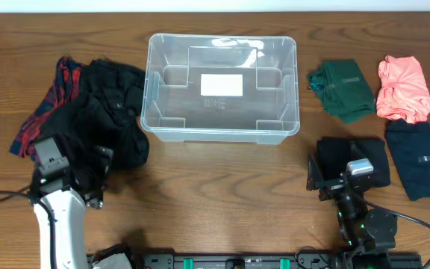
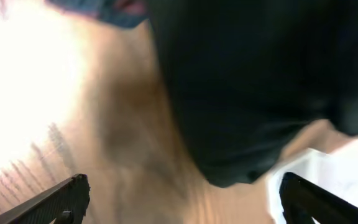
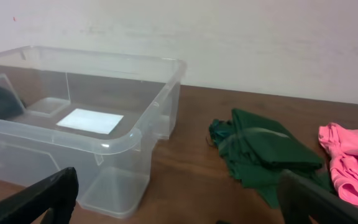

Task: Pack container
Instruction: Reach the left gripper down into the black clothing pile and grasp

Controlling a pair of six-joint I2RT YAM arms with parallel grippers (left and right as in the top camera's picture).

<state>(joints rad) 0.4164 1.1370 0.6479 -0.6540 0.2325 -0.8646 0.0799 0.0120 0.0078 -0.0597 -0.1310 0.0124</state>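
Checking state: both end effectors are spread wide with nothing between the fingers. The container (image 1: 220, 134) sits upright at the middle-back of the desk (image 1: 222, 194), with a white label (image 1: 222, 84) on its floor. The left end effector (image 2: 182, 193) hangs over the near edge of a black clothing heap (image 1: 107, 112), which lies just left of the container and touches its left wall. A red-and-blue plaid garment (image 1: 54, 97) lies against the heap's left side. The left wrist view is blurred: dark fabric ahead, pale container corner at right. The right end effector (image 3: 179, 193) is at front right, by the near edge of a folded black garment (image 1: 357, 157); contact cannot be told. Right of the container lies a folded green garment (image 1: 343, 90), with a pink garment (image 1: 403, 88) just beside it. A folded navy garment (image 1: 418, 158) lies nearer than the pink one, next to the black one. The right wrist view shows the container at left, the green garment in the centre, and the pink one at the right edge.
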